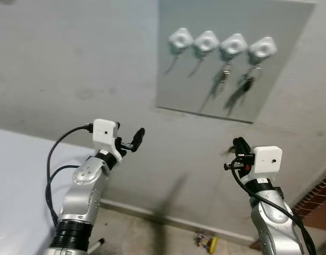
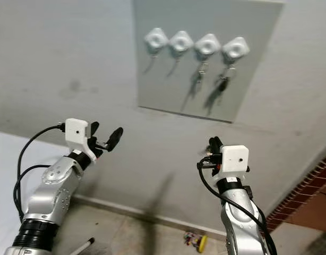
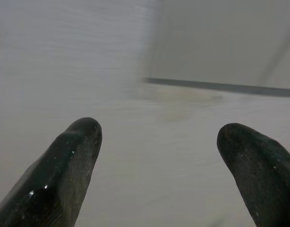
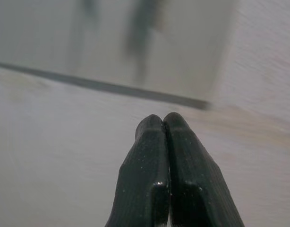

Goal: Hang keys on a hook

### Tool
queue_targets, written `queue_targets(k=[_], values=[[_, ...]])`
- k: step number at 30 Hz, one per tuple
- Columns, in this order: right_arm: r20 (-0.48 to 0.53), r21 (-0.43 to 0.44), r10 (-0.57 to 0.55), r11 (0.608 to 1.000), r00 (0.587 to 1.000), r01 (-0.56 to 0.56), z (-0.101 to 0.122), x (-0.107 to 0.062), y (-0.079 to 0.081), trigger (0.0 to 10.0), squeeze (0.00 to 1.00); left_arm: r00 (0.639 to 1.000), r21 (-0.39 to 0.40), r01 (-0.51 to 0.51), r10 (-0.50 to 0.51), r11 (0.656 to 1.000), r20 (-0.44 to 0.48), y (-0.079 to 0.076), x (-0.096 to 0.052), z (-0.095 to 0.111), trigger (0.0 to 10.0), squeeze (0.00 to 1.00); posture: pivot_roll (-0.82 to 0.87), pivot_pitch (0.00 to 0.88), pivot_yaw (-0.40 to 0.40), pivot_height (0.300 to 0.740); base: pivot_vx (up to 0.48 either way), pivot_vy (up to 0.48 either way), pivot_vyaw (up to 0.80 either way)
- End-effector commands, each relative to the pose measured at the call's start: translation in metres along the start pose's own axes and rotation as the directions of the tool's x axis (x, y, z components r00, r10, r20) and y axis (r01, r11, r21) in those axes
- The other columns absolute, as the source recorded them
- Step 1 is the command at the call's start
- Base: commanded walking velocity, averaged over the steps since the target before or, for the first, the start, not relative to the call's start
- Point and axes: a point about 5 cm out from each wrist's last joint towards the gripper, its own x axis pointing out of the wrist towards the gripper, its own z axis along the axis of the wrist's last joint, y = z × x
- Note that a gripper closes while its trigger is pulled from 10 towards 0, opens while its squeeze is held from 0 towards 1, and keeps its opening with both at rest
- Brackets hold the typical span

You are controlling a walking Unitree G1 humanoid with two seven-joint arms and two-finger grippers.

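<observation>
Facing a pale grey plaster wall (image 1: 73, 69), two silver arms are seen raised before a flat grey panel (image 1: 269, 101) on which four white hooks (image 1: 207, 41) are mounted in a row. Keys (image 1: 249, 81) are seen hanging from the hook at the right end of the row, and a second bunch of keys (image 1: 225, 71) from the hook just beside it; the two hooks to the left are seen with only thin shadows beneath them. The left gripper (image 1: 132, 141) is held up below and to the left of the panel, well apart from the hooks, its fingers (image 3: 72, 165) spread wide with bare wall between them. The right gripper (image 1: 238, 146) is held below the panel's lower right corner, its fingers (image 4: 154, 175) pressed together; nothing is pinched between them. The panel's lower edge is shown as a dark line across both wrist views. A white baseboard (image 1: 168, 218) is seen running along the foot of the wall, above a worn, mottled floor (image 1: 136, 236). A small yellow and multicoloured object (image 1: 206, 242) is seen lying on the floor near the baseboard, too small to be identified. A strip of red brick (image 1: 318, 197) is seen at the far right, and a white surface (image 1: 17, 180) at the far left
</observation>
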Motion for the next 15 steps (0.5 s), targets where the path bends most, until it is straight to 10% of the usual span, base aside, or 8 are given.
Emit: queue_targets(k=[1,15], values=[[0.034,0.008,-0.004,1.000,0.999,0.004,0.008,0.003,0.001,10.0,0.00,1.000,0.031,-0.022,0.022,0.999,0.013,0.007,-0.001,0.007,10.0,0.00,-0.02,0.000,-0.014,0.740,0.360,0.000,0.00],[0.019,-0.012,0.087,0.996,0.996,-0.087,0.007,0.004,0.008,10.0,0.00,0.991,0.052,0.033,-0.039,0.998,0.127,-0.005,0.004,0.035,10.0,0.00,-0.02,0.000,-0.016,0.740,0.000,0.000,0.00]])
